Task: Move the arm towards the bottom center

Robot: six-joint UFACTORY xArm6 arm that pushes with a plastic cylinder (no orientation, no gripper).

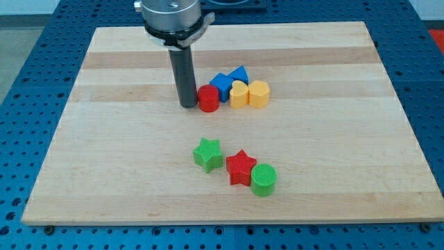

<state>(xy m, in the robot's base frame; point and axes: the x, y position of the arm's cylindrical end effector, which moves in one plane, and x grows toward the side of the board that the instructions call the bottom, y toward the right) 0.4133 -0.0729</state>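
In the camera view, a wooden worktop (125,173) lies on a blue perforated base (21,83). The arm's dark rod comes down from a metal mount at the view's top, and its tip (188,105) rests on the worktop just to the view's left of the red cylinder (208,98), touching it or very nearly so (the gap cannot be made out). The arm carries no fingers, so there is nothing to open or close.

The red cylinder serves as landmark. Just to its right and slightly above sits a blue block (221,83), with a blue triangular block (238,74) beyond that. To the right of the red cylinder stand a yellow block (238,95) and a yellow hexagonal block (259,94), touching each other.

Well below the red cylinder, towards the view's bottom centre, lies a second group: a green star (207,153), a red star (241,167) just to its right, and a green cylinder (263,180) against the red star.
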